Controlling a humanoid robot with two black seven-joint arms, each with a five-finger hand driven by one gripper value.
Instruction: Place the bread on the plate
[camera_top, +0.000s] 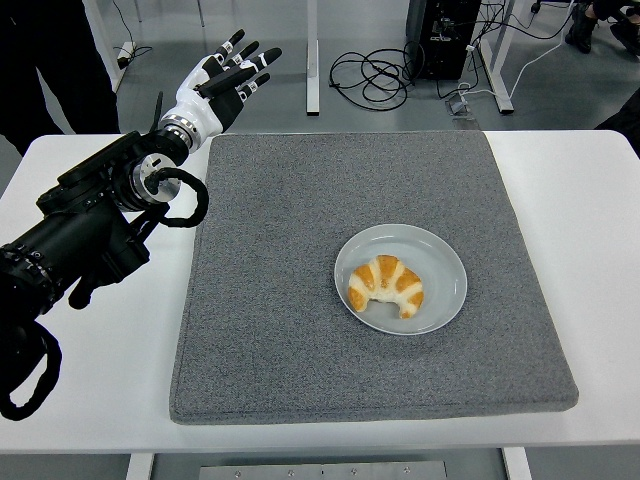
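A golden croissant (386, 285) lies on a pale round plate (443, 262) on the right half of a grey mat (270, 260). My left hand (229, 76) is white with black fingertips. It is held up beyond the mat's far left corner, well away from the plate, with its fingers spread and nothing in it. Its black arm (85, 225) comes in from the left edge over the white table. My right arm does not show.
The white table (90, 360) shows bare on the left and right of the mat. Beyond the far edge are table legs, cables (375, 75) on the floor and a person's dark clothing (45, 60) at the top left.
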